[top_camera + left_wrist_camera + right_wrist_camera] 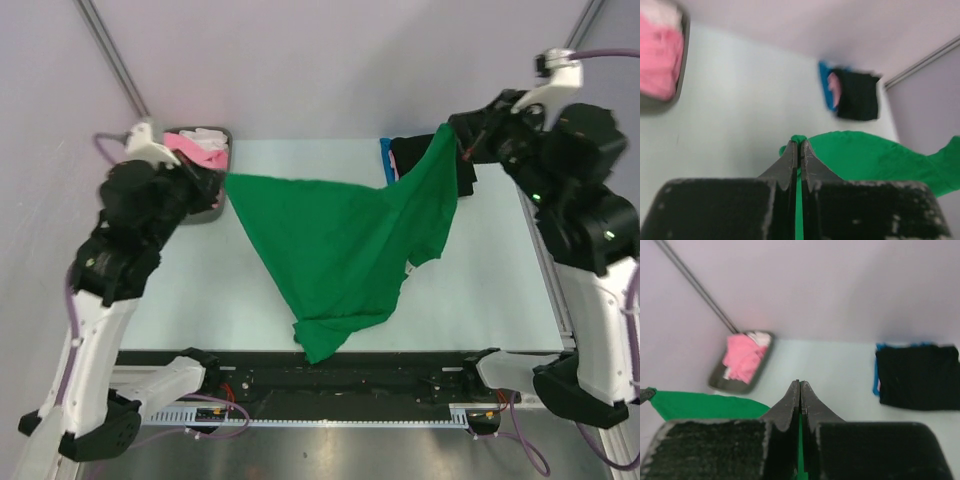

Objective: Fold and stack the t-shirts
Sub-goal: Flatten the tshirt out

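Observation:
The bright green t-shirt [340, 245] hangs stretched in the air between both grippers, its lower end drooping to the table's near edge. My left gripper [222, 180] is shut on its left corner; green cloth [800, 138] shows between the closed fingers. My right gripper [455, 130] is shut on its right corner, with green cloth [801, 440] in the jaws. A stack of folded tees, black [420, 160] on top with blue [385, 160] and pink under it, lies at the back right. Pink [190, 148] and white [208, 138] tees lie in the tray.
The dark grey tray [225, 135] sits at the back left corner, right behind my left gripper. The pale table [180, 290] ends at a black rail [340, 375] in front. A wall rises behind the table.

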Robot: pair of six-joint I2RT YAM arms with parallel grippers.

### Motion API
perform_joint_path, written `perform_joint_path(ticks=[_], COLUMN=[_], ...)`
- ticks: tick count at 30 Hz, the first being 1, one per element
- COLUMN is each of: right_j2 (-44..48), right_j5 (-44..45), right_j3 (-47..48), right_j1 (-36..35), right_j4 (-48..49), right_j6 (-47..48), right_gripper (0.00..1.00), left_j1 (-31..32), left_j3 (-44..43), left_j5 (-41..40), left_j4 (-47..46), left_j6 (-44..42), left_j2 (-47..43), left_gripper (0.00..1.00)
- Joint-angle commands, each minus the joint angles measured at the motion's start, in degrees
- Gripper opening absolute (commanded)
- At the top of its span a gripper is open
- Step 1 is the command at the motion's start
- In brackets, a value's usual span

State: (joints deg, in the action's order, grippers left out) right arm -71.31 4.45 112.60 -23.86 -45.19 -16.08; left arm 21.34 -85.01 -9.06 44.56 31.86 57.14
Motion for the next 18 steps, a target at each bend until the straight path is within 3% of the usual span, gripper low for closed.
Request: perform_joint_path(ticks=[1,6,11,18], right_j2=[5.0,8.8,14.1,16.0], right_j5=[-6.4,-14.4,-21.1,-27.2], right_j3=[11.0,16.7,16.1,17.0], right_j1=[-0.5,-0.5,-0.3,3.5], right_j4=[3.5,6.3,12.4,17.7], right_j6=[2.3,2.6,0.9,-4.8], right_gripper=[0.00,0.00,0.00,0.00], left_j1=[-0.4,-0.4,-0.4,-0.4], left_j3=[-12.5,-15.1,-17.2,-15.2], left_j5=[1.5,8.6,16.6,18.8], left_j4=[-3.5,-13.2,-17.7,-20.1], left_j6=[-4.0,-8.2,-8.7,-6.8], left_j2=[-6.9,-14.2,-20.2,-23.1], left_gripper=[0.00,0.00,0.00,0.00])
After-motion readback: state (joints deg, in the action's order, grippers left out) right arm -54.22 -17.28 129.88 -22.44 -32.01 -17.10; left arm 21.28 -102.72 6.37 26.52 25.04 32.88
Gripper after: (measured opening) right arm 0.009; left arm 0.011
